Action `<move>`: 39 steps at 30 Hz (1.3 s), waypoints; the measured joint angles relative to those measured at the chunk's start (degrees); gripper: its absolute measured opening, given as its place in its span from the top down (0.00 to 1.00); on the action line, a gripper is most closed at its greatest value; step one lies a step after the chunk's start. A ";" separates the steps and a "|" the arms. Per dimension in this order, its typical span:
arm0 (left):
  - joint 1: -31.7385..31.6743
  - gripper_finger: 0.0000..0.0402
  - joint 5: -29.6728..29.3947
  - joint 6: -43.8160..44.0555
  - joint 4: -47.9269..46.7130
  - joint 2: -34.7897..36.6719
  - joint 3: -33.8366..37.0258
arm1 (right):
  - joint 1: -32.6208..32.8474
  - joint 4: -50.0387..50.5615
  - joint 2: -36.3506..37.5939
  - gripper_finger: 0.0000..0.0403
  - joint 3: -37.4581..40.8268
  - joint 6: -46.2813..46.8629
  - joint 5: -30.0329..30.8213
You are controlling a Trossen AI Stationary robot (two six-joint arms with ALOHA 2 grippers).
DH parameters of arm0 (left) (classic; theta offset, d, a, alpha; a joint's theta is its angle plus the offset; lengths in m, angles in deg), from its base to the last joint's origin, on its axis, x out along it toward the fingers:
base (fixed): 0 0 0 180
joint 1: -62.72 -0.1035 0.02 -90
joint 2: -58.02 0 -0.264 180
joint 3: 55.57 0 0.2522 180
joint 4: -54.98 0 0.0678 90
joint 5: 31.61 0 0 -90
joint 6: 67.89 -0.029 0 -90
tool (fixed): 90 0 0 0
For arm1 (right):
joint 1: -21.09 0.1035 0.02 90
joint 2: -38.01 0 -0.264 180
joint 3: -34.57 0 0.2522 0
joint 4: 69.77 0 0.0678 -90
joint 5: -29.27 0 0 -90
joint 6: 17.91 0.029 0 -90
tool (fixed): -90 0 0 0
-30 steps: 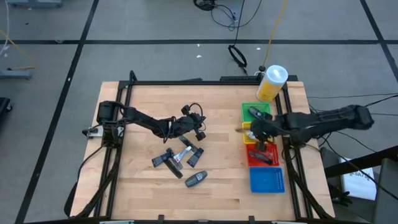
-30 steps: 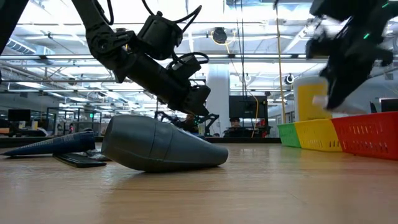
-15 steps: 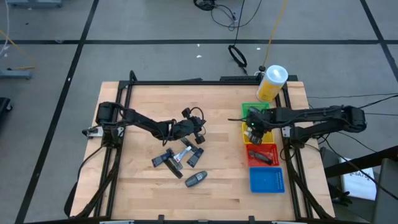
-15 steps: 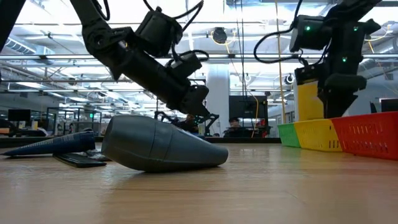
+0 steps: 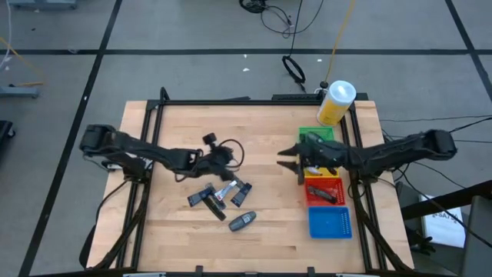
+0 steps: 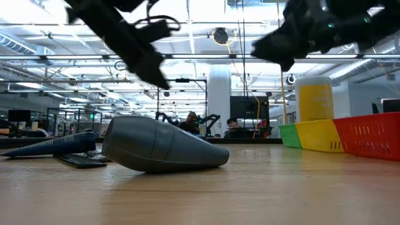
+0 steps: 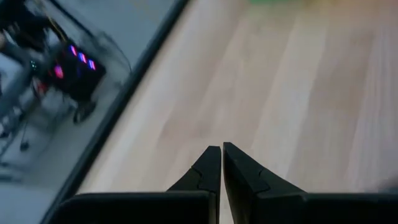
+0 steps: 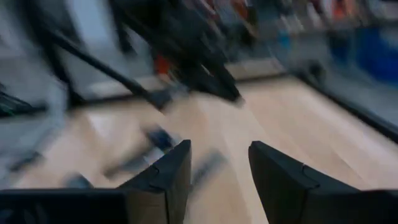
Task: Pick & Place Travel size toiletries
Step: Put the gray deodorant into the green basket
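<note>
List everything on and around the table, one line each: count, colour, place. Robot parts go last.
Loose toiletries: a cluster of about six, dark grey and white, table centre-left.
Grey oblong toiletry: one, nearest the front edge, apart from the cluster.
Green tray: one, rearmost in the row at the table's right, dark item inside.
Yellow tray: one, next in the row, largely under the right arm.
Red tray: one, dark item inside.
Blue tray: one, frontmost.
Yellow bottle: one, white cap, back right corner.
Left gripper: jaws shut, above the cluster.
Right gripper: jaws open, beside the trays.
</note>
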 joint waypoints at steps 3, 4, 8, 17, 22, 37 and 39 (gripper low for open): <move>0.85 0.95 0.87 7.46 -12.23 3.15 0.00 | 1.26 -19.40 -7.01 0.62 4.94 -0.73 -2.81; 1.26 0.95 1.20 10.23 -16.04 3.99 0.00 | 1.63 -23.51 -9.38 0.62 5.51 -0.78 -3.84; 2.97 0.95 2.28 21.23 -25.19 4.47 0.01 | 3.73 -30.13 -18.39 0.59 3.62 -0.86 -5.87; 10.36 0.95 2.34 33.94 -25.37 1.61 0.00 | 5.79 -27.66 -32.36 0.51 -6.45 -3.83 -5.77; 15.15 0.95 0.79 39.78 -23.51 0.95 0.00 | 6.29 -11.31 -33.85 0.44 -12.56 -3.80 -8.00; 25.23 0.95 -3.25 53.18 -16.21 -10.56 -0.02 | 17.07 -0.18 -48.03 0.28 -29.69 -8.24 -11.87; 26.83 0.95 -3.26 55.99 -15.58 -12.93 -0.02 | 17.98 -0.21 -51.72 0.28 -33.10 -8.42 -11.84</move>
